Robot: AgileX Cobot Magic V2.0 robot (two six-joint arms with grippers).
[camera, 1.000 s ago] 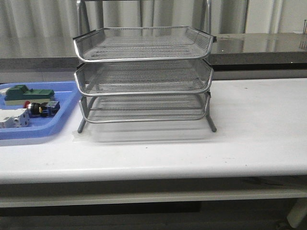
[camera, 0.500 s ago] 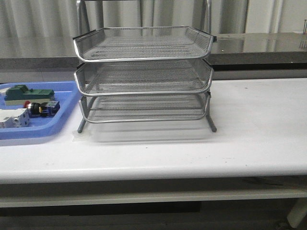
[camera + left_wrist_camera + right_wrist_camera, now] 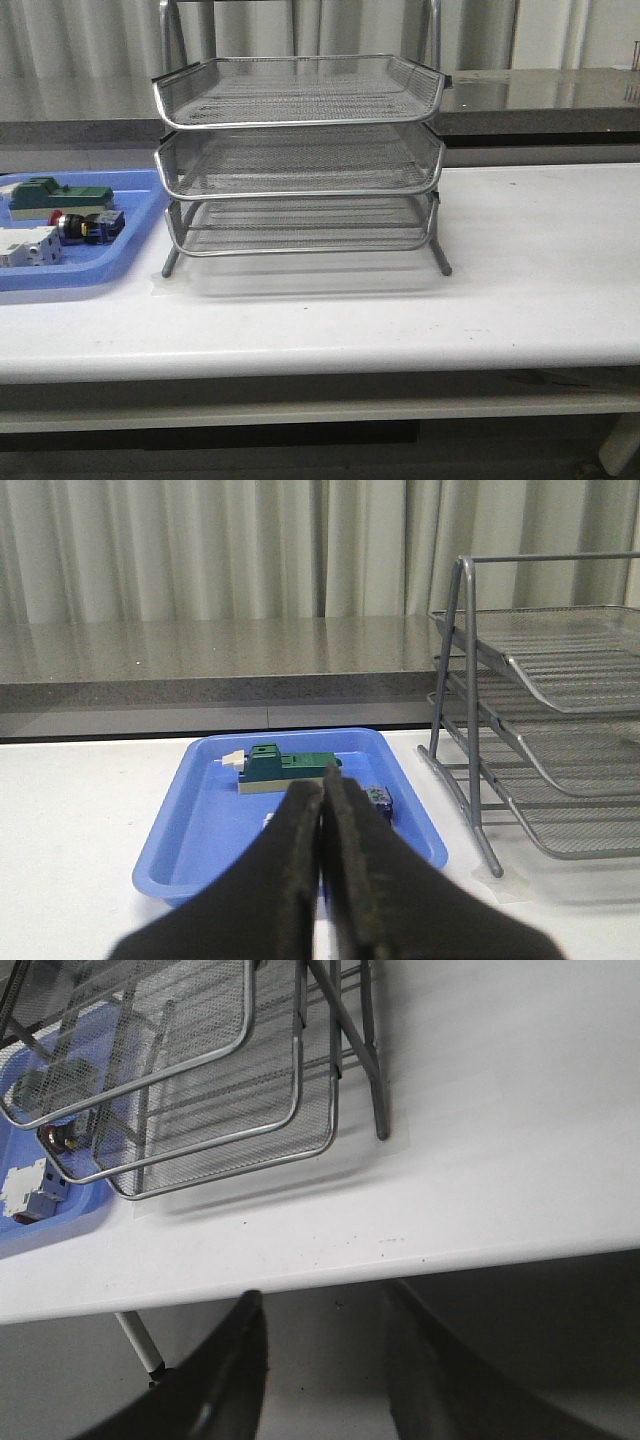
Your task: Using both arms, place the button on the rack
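Note:
The button (image 3: 82, 227), red head and black body with blue and yellow bits, lies in the blue tray (image 3: 120, 262) at the left. In the left wrist view only its blue end (image 3: 379, 800) shows past my fingers. It also shows in the right wrist view (image 3: 58, 1138) behind the mesh. The silver three-tier rack (image 3: 300, 160) stands mid-table; it also shows in the left wrist view (image 3: 540, 730) and the right wrist view (image 3: 200, 1080). My left gripper (image 3: 322, 785) is shut and empty, short of the tray. My right gripper (image 3: 320, 1305) is open and empty, off the table's front edge. Neither arm shows in the front view.
The blue tray (image 3: 200, 830) also holds a green block (image 3: 55, 195) and a white breaker-like block (image 3: 28, 245). A grey counter (image 3: 540, 95) runs behind the white table (image 3: 530, 260). The table's front edge (image 3: 420, 1260) lies just past my right fingers.

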